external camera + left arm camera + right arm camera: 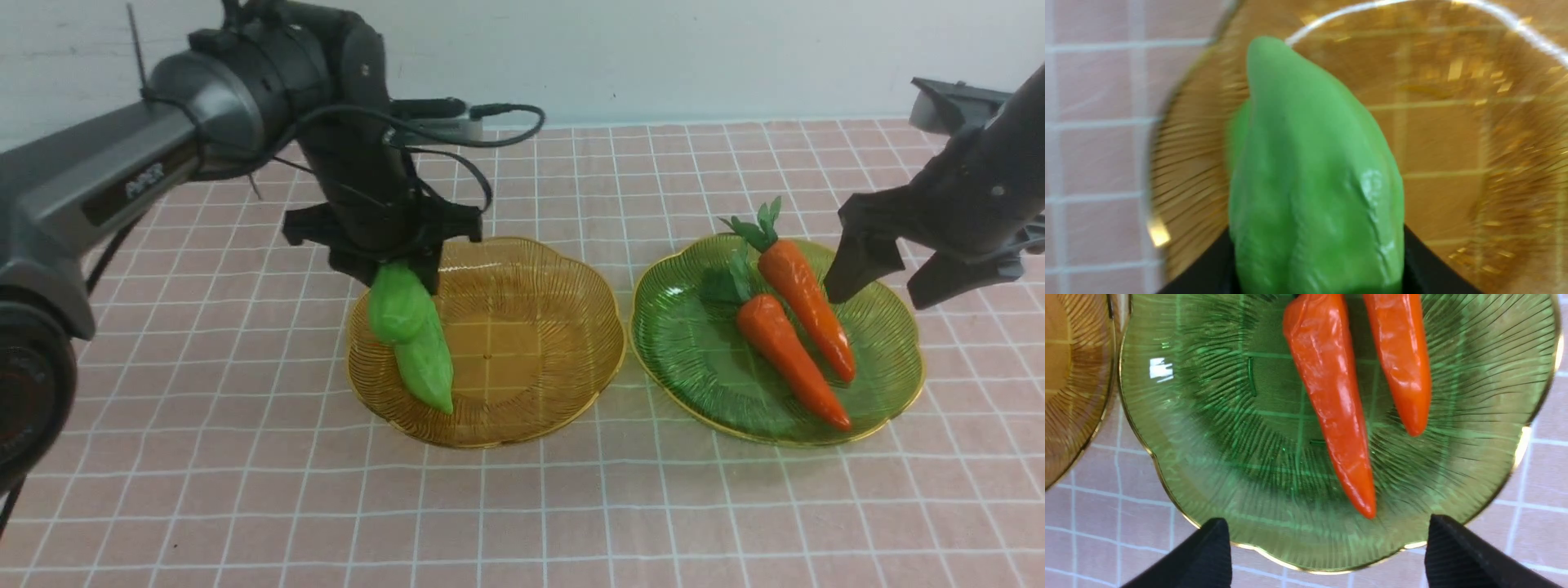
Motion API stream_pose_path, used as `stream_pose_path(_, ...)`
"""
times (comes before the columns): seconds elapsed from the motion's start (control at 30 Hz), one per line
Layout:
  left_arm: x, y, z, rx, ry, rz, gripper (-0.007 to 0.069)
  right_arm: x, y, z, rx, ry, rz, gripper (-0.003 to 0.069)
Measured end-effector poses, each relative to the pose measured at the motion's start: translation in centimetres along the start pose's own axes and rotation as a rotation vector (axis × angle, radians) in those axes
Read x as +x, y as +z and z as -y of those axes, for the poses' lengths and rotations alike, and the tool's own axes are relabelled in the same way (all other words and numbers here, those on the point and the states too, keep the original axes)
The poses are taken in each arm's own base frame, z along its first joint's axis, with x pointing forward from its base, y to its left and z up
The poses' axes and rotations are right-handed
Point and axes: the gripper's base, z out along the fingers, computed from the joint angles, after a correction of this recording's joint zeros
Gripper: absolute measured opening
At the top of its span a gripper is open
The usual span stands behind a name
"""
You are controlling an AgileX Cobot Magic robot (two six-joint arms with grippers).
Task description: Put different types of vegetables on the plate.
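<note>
My left gripper is shut on a light-green gourd and holds it tilted over the left side of the amber plate. A second gourd lies in that plate just below, touching the held one. In the left wrist view the held gourd fills the middle between the black fingers, above the amber plate. Two orange carrots lie side by side in the green plate. My right gripper is open and empty above that plate's right rim. The right wrist view shows both carrots.
The two plates stand side by side, almost touching, on a pink checked cloth. In the right wrist view the green plate lies beside the amber plate's edge. A cable runs behind the left arm near the back wall.
</note>
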Motion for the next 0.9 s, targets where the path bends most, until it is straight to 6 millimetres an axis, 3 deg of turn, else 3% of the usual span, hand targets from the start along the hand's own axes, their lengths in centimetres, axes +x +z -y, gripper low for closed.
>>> stream_pose_path(0.1, 0.3, 1.3, 1.7, 0.008, 0.030, 0.010, 0.0325, 0.3, -0.8, 0.1, 0.030, -0.022, 0.017, 0.0579)
stream_pose_path(0.3, 0.8, 3.9, 3.0, 0.004, 0.058, -0.009, 0.0394, 1.5, -2.5, -0.2, 0.038, -0.032, 0.042, 0.0577)
stream_pose_path(0.47, 0.8, 4.1, 3.3, 0.012, 0.057, -0.011, 0.0461, 3.6, -4.0, -0.4, 0.040, -0.037, 0.056, 0.0548)
stream_pose_path(0.63, 0.1, 2.6, 3.7, 0.025, 0.050, -0.006, 0.0483, 7.7, -7.0, -1.0, 0.038, -0.048, 0.112, 0.0460)
stream_pose_path(0.9, -0.8, -0.3, 4.1, 0.030, 0.109, -0.020, 0.0483, 17.1, -12.8, -1.8, 0.078, -0.129, 0.305, 0.0230)
